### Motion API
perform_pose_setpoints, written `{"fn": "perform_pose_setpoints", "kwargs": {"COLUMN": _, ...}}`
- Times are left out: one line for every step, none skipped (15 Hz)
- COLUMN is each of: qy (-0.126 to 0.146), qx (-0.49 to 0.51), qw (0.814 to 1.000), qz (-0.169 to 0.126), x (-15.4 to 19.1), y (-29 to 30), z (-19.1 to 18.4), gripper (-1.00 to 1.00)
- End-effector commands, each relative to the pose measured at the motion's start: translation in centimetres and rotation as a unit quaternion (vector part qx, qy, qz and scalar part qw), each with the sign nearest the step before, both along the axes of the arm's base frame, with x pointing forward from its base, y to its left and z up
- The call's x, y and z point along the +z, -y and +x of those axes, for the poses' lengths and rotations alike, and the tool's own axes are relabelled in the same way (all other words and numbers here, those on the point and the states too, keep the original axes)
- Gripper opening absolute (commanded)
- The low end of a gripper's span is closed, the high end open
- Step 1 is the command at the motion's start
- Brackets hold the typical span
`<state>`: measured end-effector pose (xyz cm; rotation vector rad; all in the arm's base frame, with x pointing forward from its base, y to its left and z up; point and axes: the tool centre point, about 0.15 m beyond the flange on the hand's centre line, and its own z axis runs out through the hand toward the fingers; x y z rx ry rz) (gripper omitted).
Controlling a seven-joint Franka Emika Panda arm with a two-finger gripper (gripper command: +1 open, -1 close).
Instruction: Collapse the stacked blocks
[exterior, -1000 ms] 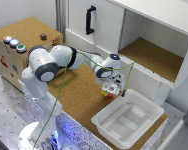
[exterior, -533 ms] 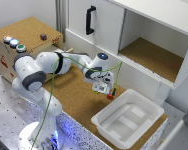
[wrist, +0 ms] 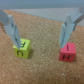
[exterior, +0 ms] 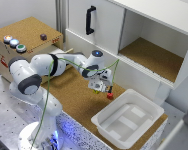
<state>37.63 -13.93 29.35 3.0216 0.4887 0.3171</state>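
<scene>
The arm is drifting slowly toward the exterior view's left: one second ago the gripper [exterior: 99,85] was hanging over nearly the same spot, and it is now hovering just beside the near corner of the white plastic tray [exterior: 126,122], close to a small red cube [exterior: 110,95]. The wrist view is showing two lettered cubes lying apart on the cork, a yellow-green cube [wrist: 21,49] and the red one [wrist: 66,53], side by side, neither resting on the other. Judged from this, the stack is already down and the task is essentially complete. The pincer is standing wide, holding nothing; one fingertip [wrist: 15,36] is reaching just above the yellow-green cube and the other just above the red cube, so both cubes are lying roughly beneath the fingers rather than between them.
</scene>
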Motion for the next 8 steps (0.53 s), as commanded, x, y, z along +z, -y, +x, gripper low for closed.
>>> {"fn": "perform_pose_setpoints", "kwargs": {"qy": -0.007, "qx": -0.040, "qw": 0.999, "qz": -0.025, "x": -3.4, "y": 2.8, "z": 4.8, "gripper": 1.00}}
{"fn": "perform_pose_setpoints", "kwargs": {"qy": -0.007, "qx": -0.042, "qw": 0.999, "qz": -0.028, "x": -4.0, "y": 3.3, "z": 5.5, "gripper": 1.00}}
{"fn": "perform_pose_setpoints", "kwargs": {"qy": -0.012, "qx": -0.044, "qw": 0.999, "qz": -0.028, "x": -4.6, "y": 3.8, "z": 6.3, "gripper": 1.00}}
{"fn": "perform_pose_setpoints", "kwargs": {"qy": -0.014, "qx": -0.047, "qw": 0.998, "qz": -0.026, "x": -5.0, "y": 4.1, "z": 6.8, "gripper": 1.00}}
{"fn": "perform_pose_setpoints", "kwargs": {"qy": -0.023, "qx": -0.048, "qw": 0.998, "qz": -0.022, "x": -5.6, "y": 4.5, "z": 7.4, "gripper": 1.00}}
{"fn": "perform_pose_setpoints", "kwargs": {"qy": -0.032, "qx": -0.049, "qw": 0.998, "qz": -0.017, "x": -6.0, "y": 4.8, "z": 7.9, "gripper": 1.00}}
{"fn": "perform_pose_setpoints", "kwargs": {"qy": -0.042, "qx": -0.048, "qw": 0.998, "qz": -0.014, "x": -6.8, "y": 5.1, "z": 8.3, "gripper": 1.00}}
{"fn": "perform_pose_setpoints", "kwargs": {"qy": -0.045, "qx": -0.045, "qw": 0.998, "qz": -0.020, "x": -7.4, "y": 5.3, "z": 8.6, "gripper": 1.00}}
